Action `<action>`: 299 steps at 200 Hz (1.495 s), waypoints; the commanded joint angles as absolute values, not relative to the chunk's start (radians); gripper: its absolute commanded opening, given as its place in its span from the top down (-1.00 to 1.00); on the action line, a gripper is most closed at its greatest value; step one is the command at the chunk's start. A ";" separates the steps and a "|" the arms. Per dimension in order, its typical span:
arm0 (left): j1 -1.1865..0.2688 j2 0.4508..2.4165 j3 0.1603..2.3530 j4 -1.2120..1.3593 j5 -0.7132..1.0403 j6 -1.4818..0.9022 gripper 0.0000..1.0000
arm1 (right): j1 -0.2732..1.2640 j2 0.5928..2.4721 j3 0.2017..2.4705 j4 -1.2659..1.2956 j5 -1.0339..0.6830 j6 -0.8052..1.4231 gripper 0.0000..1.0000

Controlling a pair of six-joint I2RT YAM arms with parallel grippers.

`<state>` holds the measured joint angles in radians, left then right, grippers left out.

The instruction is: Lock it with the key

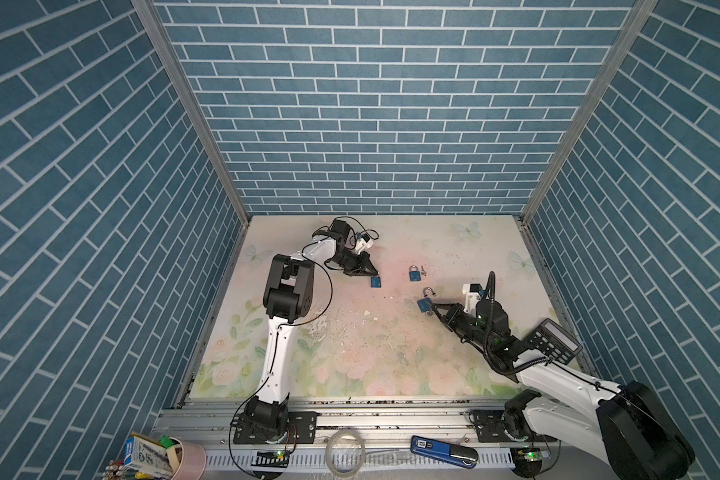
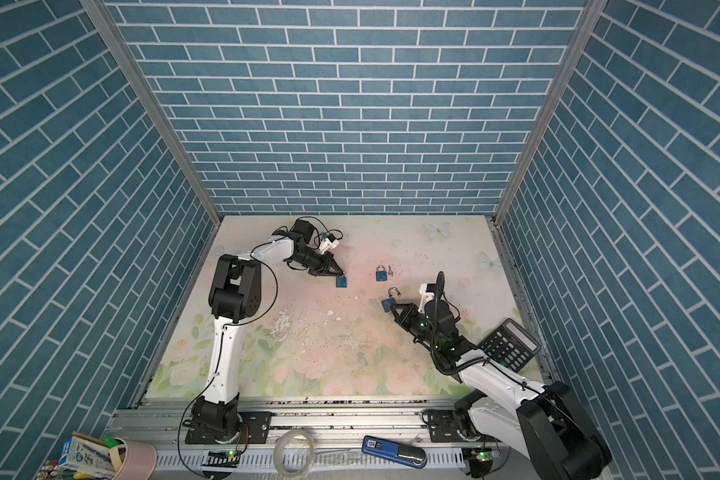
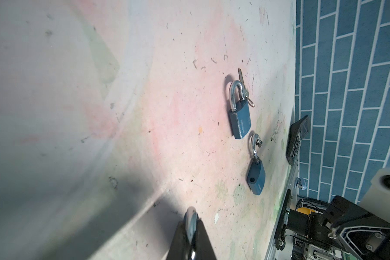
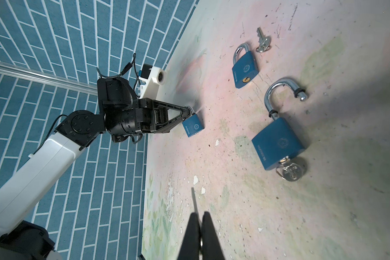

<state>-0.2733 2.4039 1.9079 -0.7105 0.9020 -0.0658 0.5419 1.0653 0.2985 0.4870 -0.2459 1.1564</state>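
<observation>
Right wrist view: the right gripper has its fingers pressed together on a thin silver strip that sticks out past the tips, seen edge-on. Whether it is a key I cannot tell.

Beyond it an open lock lies flat on the desk. Its shackle is swung out and a key is seated in its keyhole. In this view the gripper tips are near that lock but apart from it. In both top views they sit just beside its body, toward the desk's right edge, about midway between front and back.

A shut lock lies farther toward the back edge, with a loose key just beside its shackle.

The left gripper, left of the desk's middle and toward the back, is pinched on the shackle of a third lock. The blue body hangs below the fingertips; whether it touches the desk I cannot tell.

A calculator sits at the right edge, by the right arm.
</observation>
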 commanded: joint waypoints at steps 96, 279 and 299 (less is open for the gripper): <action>-0.259 2.504 2.032 -0.799 0.855 -0.034 0.59 | 0.536 1.005 0.324 0.453 -0.247 1.162 1.00; -0.200 2.191 1.865 -0.634 0.677 -0.227 -0.06 | 0.537 1.114 0.515 0.224 -0.190 1.093 1.00; -0.200 2.067 1.802 -0.629 0.619 -0.272 -0.07 | 0.538 1.201 0.581 0.230 -0.179 1.087 1.00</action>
<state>-0.1955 2.2341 1.8477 -0.6800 0.6785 -0.2096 0.5400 1.1210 0.5091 0.2768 -0.2157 1.1213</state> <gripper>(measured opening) 0.532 0.050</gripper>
